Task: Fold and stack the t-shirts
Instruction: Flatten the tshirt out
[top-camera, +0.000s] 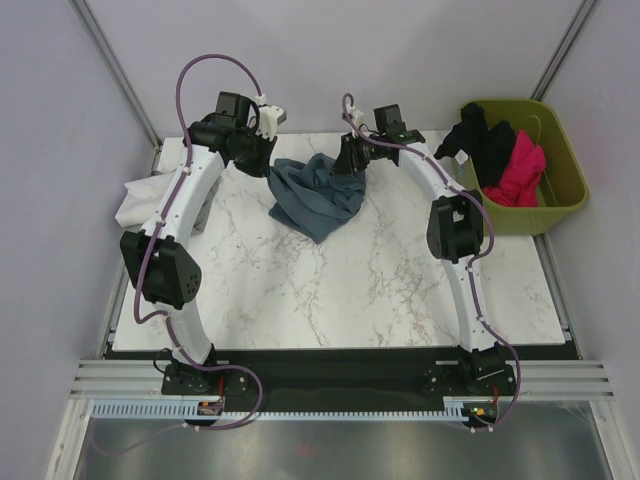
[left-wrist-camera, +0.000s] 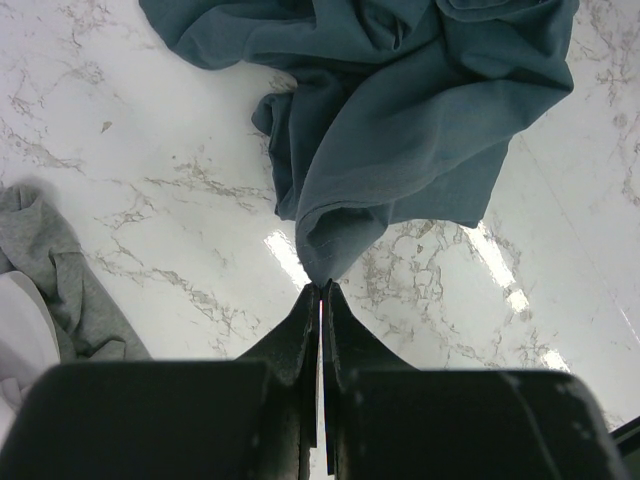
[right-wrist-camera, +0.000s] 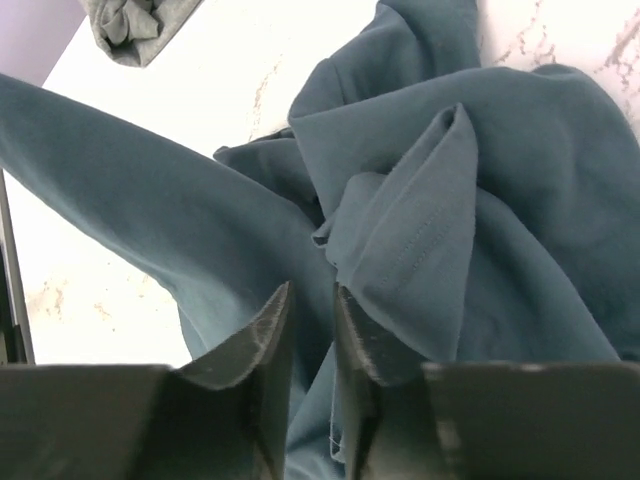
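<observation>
Olive bin (top-camera: 560, 215) right, white shirt (top-camera: 135, 200) left of blue-grey shirt (top-camera: 315, 195)

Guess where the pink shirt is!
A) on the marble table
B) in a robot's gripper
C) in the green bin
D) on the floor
C: the pink shirt lies inside the green bin, next to a black shirt.

The slate-blue t-shirt (left-wrist-camera: 400, 130) ran past the left wrist view's top edge — its folds hid whether the right gripper (right-wrist-camera: 312, 295) pinched cloth.
</observation>
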